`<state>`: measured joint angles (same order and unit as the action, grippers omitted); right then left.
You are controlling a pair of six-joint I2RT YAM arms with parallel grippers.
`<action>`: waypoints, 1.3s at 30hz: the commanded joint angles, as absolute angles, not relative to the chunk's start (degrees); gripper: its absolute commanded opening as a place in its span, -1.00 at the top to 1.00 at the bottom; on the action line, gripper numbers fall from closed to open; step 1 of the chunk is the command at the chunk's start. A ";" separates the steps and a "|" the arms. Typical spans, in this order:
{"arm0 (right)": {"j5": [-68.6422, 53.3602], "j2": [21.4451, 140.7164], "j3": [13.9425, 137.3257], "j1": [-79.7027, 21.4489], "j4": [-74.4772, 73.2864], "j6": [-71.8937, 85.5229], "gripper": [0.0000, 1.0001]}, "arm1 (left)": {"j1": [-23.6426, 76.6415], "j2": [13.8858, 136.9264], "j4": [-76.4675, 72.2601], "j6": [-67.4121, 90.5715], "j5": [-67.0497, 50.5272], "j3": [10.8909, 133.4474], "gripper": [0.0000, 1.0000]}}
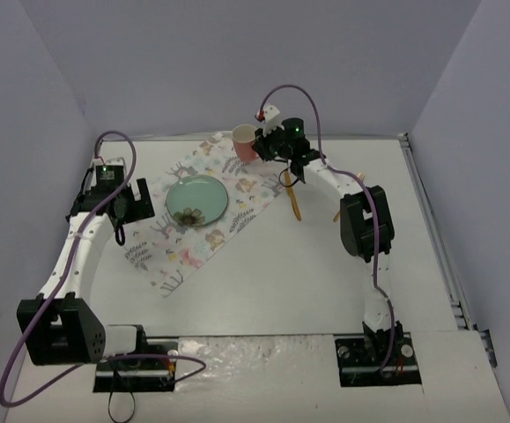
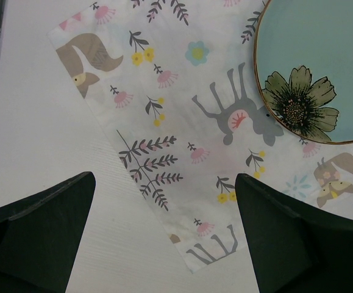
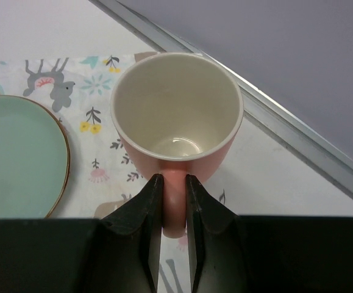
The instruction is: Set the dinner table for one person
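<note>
The white dinner table (image 1: 281, 282) carries an animal-and-leaf placemat (image 1: 184, 251) laid diagonally, with a teal flower plate (image 1: 196, 200) on it. A pink mug (image 1: 244, 141) is at the placemat's far end. My right gripper (image 1: 263, 146) is shut on the mug's handle; in the right wrist view the gripper (image 3: 174, 207) pinches the handle of the upright, empty mug (image 3: 176, 110). I cannot tell whether the mug rests or hangs. My left gripper (image 1: 121, 231) is open and empty over the placemat's near-left end (image 2: 182, 122), with the gripper (image 2: 164, 244) above a corner.
A thin yellow-brown utensil (image 1: 294, 198) lies on the table right of the placemat, under the right arm. The plate also shows in both wrist views (image 2: 322, 55) (image 3: 17, 159). A metal rail (image 3: 298, 140) runs along the table's far edge below the grey wall.
</note>
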<state>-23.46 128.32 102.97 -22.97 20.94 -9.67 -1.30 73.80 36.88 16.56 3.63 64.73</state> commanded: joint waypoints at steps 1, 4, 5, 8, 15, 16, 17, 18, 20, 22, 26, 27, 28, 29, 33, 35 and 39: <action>-28.10 129.21 114.66 -24.24 30.77 -10.90 1.00 | -0.88 72.16 34.72 15.82 5.02 65.74 -0.94; -28.96 131.86 118.20 -24.76 30.84 -10.65 1.00 | -0.88 72.24 34.72 15.82 4.93 65.66 -0.94; -29.12 132.52 118.84 -24.88 30.97 -10.54 1.00 | -0.85 72.30 34.67 15.85 4.87 65.65 -0.94; -29.60 134.16 120.15 -25.24 31.65 -10.28 1.00 | -0.69 72.52 34.44 15.91 4.70 65.60 -0.94; -30.90 136.39 120.95 -25.70 34.71 -9.35 1.00 | -0.62 73.40 33.50 16.00 3.22 65.41 -0.94; -31.00 136.68 121.04 -25.79 35.12 -9.20 1.00 | -0.62 73.47 33.37 16.00 2.99 65.39 -0.94; -30.96 136.97 121.09 -25.88 35.50 -9.10 1.00 | -0.62 73.48 33.27 16.00 2.75 65.39 -0.94; -30.98 137.15 121.19 -26.05 35.88 -9.01 1.00 | -0.62 73.48 33.14 16.00 2.60 65.39 -0.94; -30.91 137.77 121.52 -26.31 36.70 -8.97 1.00 | -0.62 73.48 32.99 16.00 2.55 65.39 -0.94; -30.57 138.50 121.99 -26.48 37.35 -8.93 1.00 | -0.62 73.40 32.96 16.00 2.63 65.27 -0.94; -29.26 139.43 122.41 -26.74 39.01 -8.42 1.00 | -0.62 73.41 32.96 15.97 2.79 65.06 -0.94; -29.04 139.52 122.37 -26.78 39.35 -8.38 1.00 | -0.62 73.45 32.96 15.93 2.75 65.10 -0.94; -28.87 139.66 122.37 -26.83 39.73 -8.35 1.00 | -0.62 73.50 32.96 15.91 2.70 65.13 -0.94; -28.76 139.87 122.42 -26.88 40.16 -8.35 1.00 | -0.62 73.55 32.96 15.91 2.65 65.13 -0.94; -29.35 141.27 123.98 -26.89 40.08 -8.92 1.00 | 1.31 73.74 33.04 15.91 2.64 65.14 -0.94; -29.13 142.01 124.84 -26.91 40.11 -9.24 1.00 | 1.34 73.74 33.05 15.82 2.74 65.13 -0.94; -28.83 143.23 125.86 -26.89 40.89 -9.07 1.00 | 1.58 73.74 33.05 15.73 3.05 65.13 -0.94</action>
